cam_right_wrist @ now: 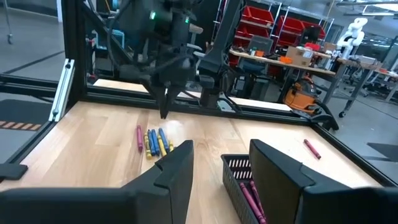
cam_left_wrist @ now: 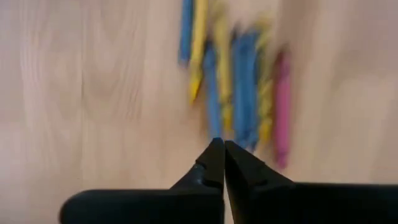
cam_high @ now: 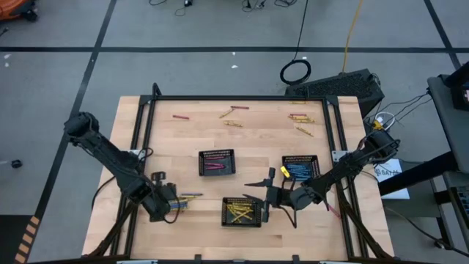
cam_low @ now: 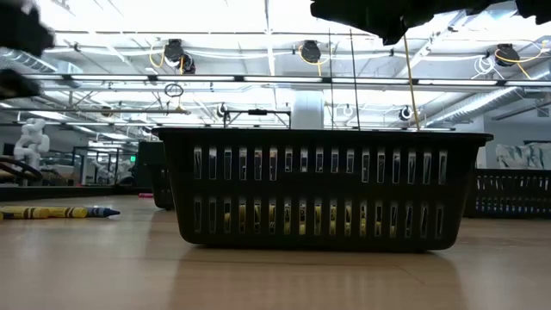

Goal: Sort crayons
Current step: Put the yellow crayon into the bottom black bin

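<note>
A small pile of loose yellow, blue and pink crayons (cam_high: 187, 196) lies flat on the table at the near left; it also shows in the left wrist view (cam_left_wrist: 239, 93) and the right wrist view (cam_right_wrist: 153, 140). My left gripper (cam_high: 173, 202) is shut, its tips (cam_left_wrist: 222, 151) just above the pile's near end; the right wrist view (cam_right_wrist: 165, 112) shows it clear of the crayons. My right gripper (cam_high: 264, 192) is open and empty (cam_right_wrist: 221, 168), beside the far right corner of the black tray with yellow crayons (cam_high: 242, 211).
A tray with pink crayons (cam_high: 217, 162) and a tray with blue crayons (cam_high: 300, 167) stand mid-table. Loose crayons lie near the far edge (cam_high: 180, 116), (cam_high: 233, 111), (cam_high: 299, 117). One pink crayon (cam_high: 333, 211) lies by the right arm. A black frame (cam_high: 242, 98) rims the table.
</note>
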`<action>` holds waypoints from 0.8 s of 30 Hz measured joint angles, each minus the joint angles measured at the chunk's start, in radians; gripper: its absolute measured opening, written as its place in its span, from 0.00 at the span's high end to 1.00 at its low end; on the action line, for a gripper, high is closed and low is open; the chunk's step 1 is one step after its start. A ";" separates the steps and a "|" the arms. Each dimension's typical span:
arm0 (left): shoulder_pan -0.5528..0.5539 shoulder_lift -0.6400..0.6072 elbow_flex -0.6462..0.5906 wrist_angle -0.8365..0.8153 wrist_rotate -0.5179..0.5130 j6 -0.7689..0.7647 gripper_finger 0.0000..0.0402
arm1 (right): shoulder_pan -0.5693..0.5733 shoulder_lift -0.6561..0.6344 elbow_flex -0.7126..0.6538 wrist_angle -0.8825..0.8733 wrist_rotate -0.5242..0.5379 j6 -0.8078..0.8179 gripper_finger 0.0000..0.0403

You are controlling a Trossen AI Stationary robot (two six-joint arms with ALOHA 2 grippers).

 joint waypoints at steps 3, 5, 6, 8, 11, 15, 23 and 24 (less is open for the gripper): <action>-0.032 -0.001 -0.041 -0.003 0.001 -0.085 0.91 | 0.000 0.000 0.000 -0.012 0.000 0.013 0.65; -0.047 -0.002 -0.065 -0.001 0.000 -0.124 0.85 | 0.000 0.000 0.000 -0.014 0.000 0.014 0.65; -0.051 -0.002 -0.077 0.009 0.001 -0.133 0.82 | 0.000 0.000 0.000 -0.014 0.000 0.014 0.65; -0.061 -0.002 -0.097 0.032 0.001 -0.148 0.76 | 0.000 0.000 0.000 -0.014 0.000 0.014 0.65; -0.077 -0.002 -0.124 0.036 -0.002 -0.153 0.68 | 0.000 0.000 0.000 -0.013 0.001 0.014 0.65; -0.090 -0.002 -0.130 0.044 -0.046 -0.152 0.64 | 0.000 0.000 0.000 -0.012 0.001 0.015 0.65; -0.105 -0.002 -0.135 0.100 -0.099 -0.143 0.63 | 0.000 0.000 0.000 -0.009 0.002 0.015 0.65; -0.105 -0.002 -0.139 0.116 -0.114 -0.141 0.63 | 0.000 0.000 0.000 -0.009 0.002 0.015 0.65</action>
